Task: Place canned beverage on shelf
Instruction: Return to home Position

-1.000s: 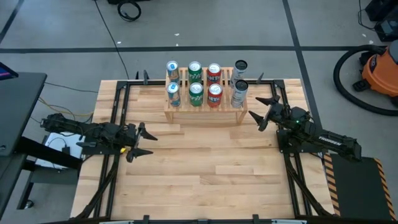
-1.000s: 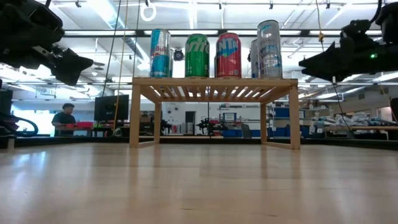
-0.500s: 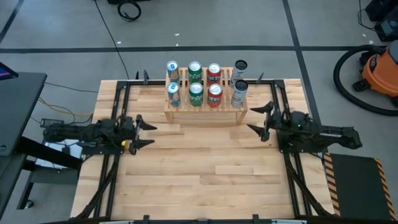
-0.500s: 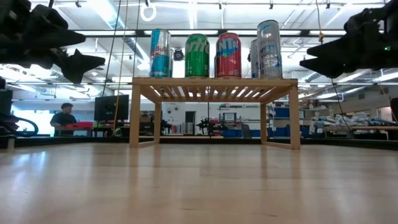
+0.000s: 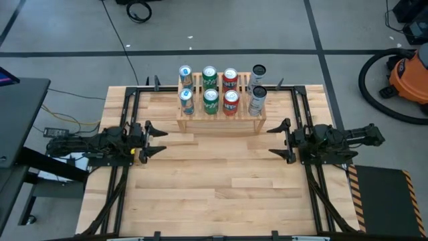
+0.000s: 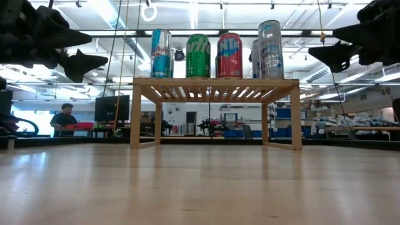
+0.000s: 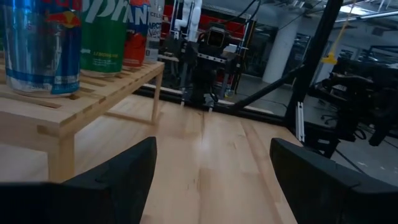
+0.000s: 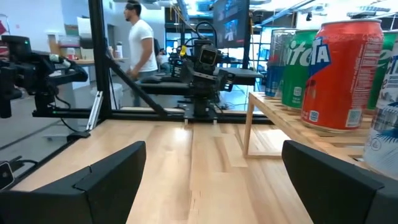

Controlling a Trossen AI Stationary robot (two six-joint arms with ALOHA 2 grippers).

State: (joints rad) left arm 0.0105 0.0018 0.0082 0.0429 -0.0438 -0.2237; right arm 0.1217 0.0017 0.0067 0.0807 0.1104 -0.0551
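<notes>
The light wooden shelf [image 5: 221, 119] stands at the table's far middle, its legs on the tabletop. Several cans stand upright on it in two rows: blue-silver [image 5: 186, 101], green [image 5: 211, 100], red [image 5: 231, 101] and silver-grey [image 5: 257, 100] in front, with more behind. In the low view they show above the slatted top [image 6: 215, 87]. My left gripper [image 5: 157, 139] is open and empty, left of the shelf. My right gripper [image 5: 279, 140] is open and empty, to the right of the shelf and nearer the front edge.
Black frame rails [image 5: 124, 120] run along the table's left and right sides. The bare wooden tabletop [image 5: 221, 181] stretches in front of the shelf. An orange vacuum [image 5: 408, 70] stands on the floor at far right. A person [image 8: 140, 43] stands in the room beyond.
My right gripper has drawn back from the shelf's right end toward the table's near edge and turned to point left, level. My left gripper has shifted slightly toward the far edge and levelled out. Both stay open. The cans and shelf have not moved.
</notes>
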